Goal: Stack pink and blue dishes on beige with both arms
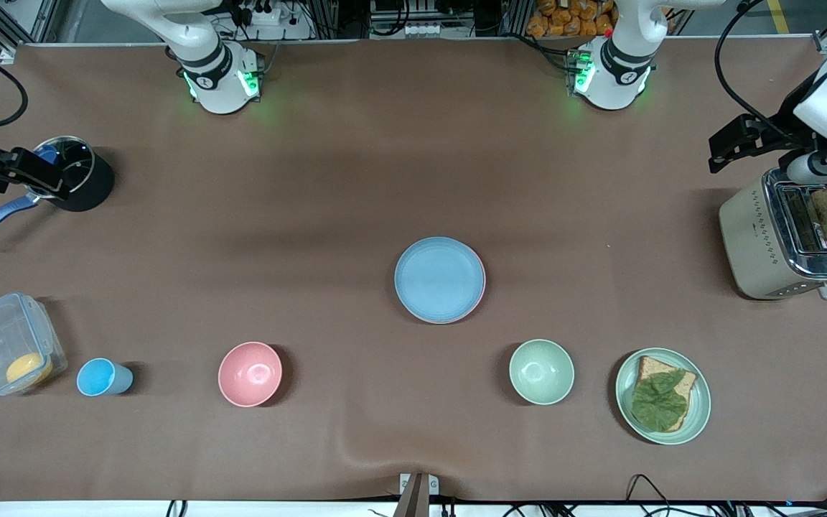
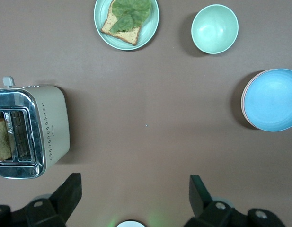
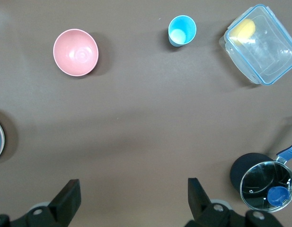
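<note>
The light blue plate lies mid-table on top of a stack, also seen in the left wrist view. A thin pink rim of the pink plate shows under its edge. The beige plate is hidden. My left gripper hangs open and empty in the air over the left arm's end of the table, by the toaster; its own view shows it wide apart over bare table. My right gripper hangs open and empty over the pot at the right arm's end.
A toaster with a bread slice stands at the left arm's end. Nearer the front camera sit a green plate with bread and a leaf, a green bowl, a pink bowl, a blue cup and a clear container. A black pot stands under the right gripper.
</note>
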`<state>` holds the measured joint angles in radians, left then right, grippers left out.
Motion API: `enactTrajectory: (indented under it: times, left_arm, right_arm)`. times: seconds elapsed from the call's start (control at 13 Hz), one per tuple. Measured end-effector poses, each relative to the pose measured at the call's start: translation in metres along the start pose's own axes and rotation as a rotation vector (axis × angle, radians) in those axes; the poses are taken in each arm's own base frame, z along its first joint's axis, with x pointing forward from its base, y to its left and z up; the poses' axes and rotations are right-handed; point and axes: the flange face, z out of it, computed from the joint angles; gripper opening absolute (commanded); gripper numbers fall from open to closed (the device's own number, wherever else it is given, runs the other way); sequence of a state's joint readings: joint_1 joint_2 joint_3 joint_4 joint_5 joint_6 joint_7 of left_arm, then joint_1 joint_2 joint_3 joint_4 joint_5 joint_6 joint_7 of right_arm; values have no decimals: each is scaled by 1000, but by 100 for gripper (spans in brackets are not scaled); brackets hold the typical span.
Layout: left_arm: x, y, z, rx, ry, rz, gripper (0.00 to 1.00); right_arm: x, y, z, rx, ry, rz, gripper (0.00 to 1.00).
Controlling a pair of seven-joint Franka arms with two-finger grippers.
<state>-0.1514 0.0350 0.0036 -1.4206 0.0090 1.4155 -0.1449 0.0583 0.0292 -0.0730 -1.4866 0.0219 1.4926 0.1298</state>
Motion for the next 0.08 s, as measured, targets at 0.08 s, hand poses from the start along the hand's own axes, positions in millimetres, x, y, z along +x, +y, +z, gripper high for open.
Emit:
enactTrajectory:
  times: [0.08]
  left_arm:
    - [1,-6,0,0,0,-11,100]
  right_arm:
    - [0,0,0,0,-1,0,100]
